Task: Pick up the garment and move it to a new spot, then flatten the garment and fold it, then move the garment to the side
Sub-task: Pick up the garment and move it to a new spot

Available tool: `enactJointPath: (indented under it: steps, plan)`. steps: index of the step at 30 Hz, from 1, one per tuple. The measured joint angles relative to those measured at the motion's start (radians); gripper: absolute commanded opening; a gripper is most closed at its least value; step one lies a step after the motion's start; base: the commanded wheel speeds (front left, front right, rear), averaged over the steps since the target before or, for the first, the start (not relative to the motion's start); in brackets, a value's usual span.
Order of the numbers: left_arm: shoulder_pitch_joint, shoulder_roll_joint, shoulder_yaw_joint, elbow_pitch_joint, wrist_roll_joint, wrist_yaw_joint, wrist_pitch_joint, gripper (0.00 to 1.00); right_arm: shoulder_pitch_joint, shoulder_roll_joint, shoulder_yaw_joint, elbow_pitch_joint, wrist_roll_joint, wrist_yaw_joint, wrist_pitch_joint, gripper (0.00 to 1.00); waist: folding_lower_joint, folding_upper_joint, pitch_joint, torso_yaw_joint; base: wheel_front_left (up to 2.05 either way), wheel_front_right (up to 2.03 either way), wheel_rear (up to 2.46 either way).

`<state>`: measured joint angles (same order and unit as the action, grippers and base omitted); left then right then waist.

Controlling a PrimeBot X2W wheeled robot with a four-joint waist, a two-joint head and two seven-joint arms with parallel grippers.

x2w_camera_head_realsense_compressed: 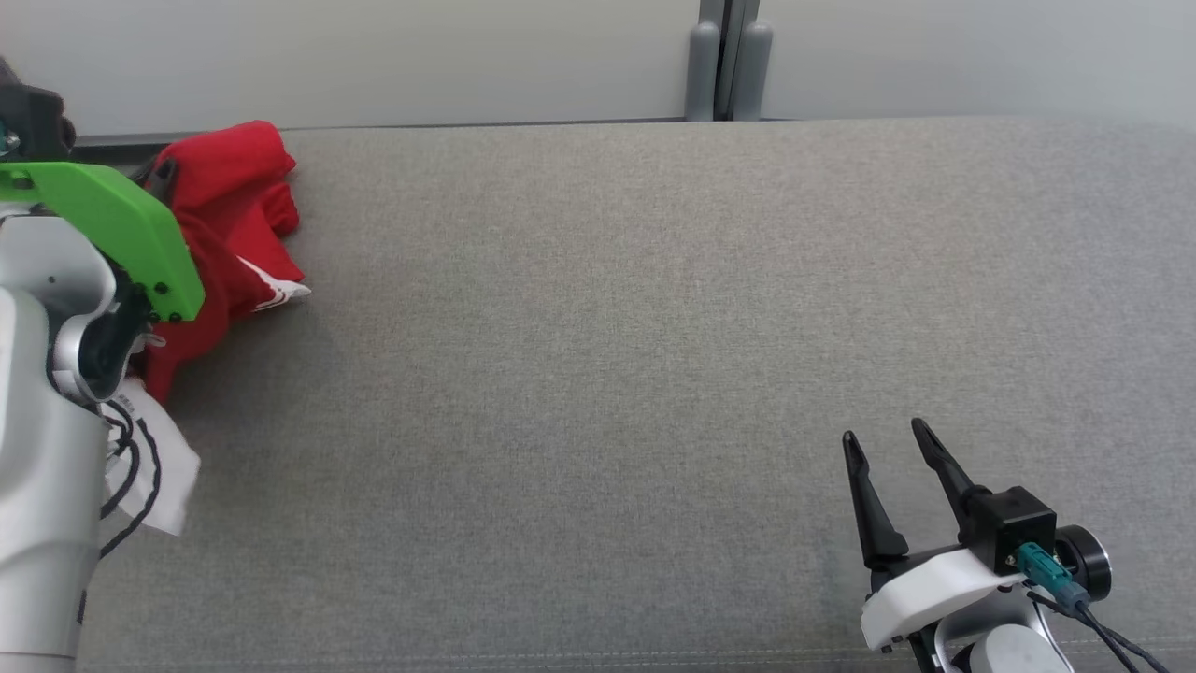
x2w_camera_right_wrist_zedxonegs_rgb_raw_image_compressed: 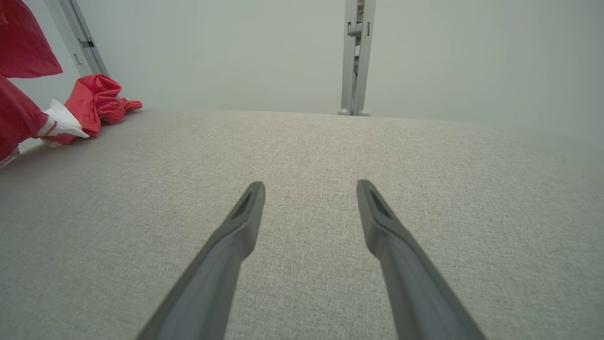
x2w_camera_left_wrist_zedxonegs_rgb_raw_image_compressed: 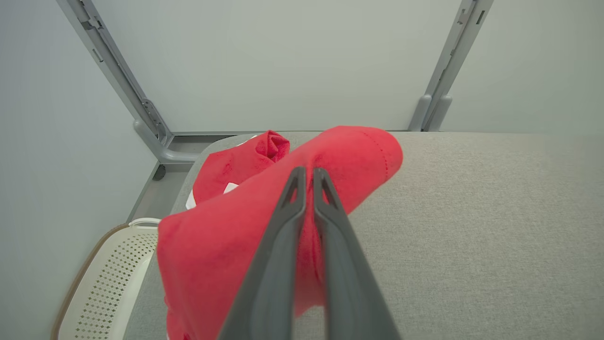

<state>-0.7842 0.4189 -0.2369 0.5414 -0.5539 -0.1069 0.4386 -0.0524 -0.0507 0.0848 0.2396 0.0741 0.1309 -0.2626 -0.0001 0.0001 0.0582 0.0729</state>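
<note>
Garment (x2w_camera_head_realsense_compressed: 234,187): red with white trim, bunched at the far left end of the grey surface (x2w_camera_head_realsense_compressed: 654,374). Part of it lies on the surface and part is raised off it.
Left gripper (x2w_camera_left_wrist_zedxonegs_rgb_raw_image_compressed: 306,172): its fingers are pressed nearly together, clamped on a thick fold of the garment. The red cloth drapes down on both sides of them.
Why we hold it so: in our judgement, a pinch on one fold is enough to raise the bundle and carry it toward the open middle of the surface.
Right gripper (x2w_camera_head_realsense_compressed: 883,430): its fingers stand well apart and hold nothing. It sits low over the surface near our right, well apart from the garment; we cannot tell whether it touches the surface.
Why we keep it there: we judge it is parked out of the carrying path, spread and ready to take a corner when flattening comes.
Basket (x2w_camera_left_wrist_zedxonegs_rgb_raw_image_compressed: 108,264): white and perforated, it stands beside the left end of the surface and lower down.
Step in hand: the pick-up and move. Flattening and folding are not yet begun.
Risk: trailing cloth may drag along the surface or slip from the pinch.
</note>
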Motion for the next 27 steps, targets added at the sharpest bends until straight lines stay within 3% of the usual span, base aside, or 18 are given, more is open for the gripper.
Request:
enactJointPath:
  steps: [8,18,27]
  plan:
    - [-0.006,-0.105,-0.036,-0.003,-0.004,-0.006,-0.119,0.0,0.005,0.001,0.025,-0.003,0.021,0.0,0.0,1.0,0.0,0.0,-0.051,-0.078,0.0,0.0,0.0]
    - [-0.011,-0.303,-0.067,0.143,-0.019,0.009,-0.315,0.0,-0.015,0.001,0.066,0.005,0.019,0.0,0.0,1.0,0.0,0.0,-0.052,-0.23,0.0,0.0,0.0]
    - [-0.077,-0.35,-0.077,0.329,-0.026,0.045,-0.451,0.0,-0.081,0.0,0.148,0.0,0.049,0.0,0.0,1.0,0.0,0.0,-0.018,-0.401,0.0,0.0,0.0]
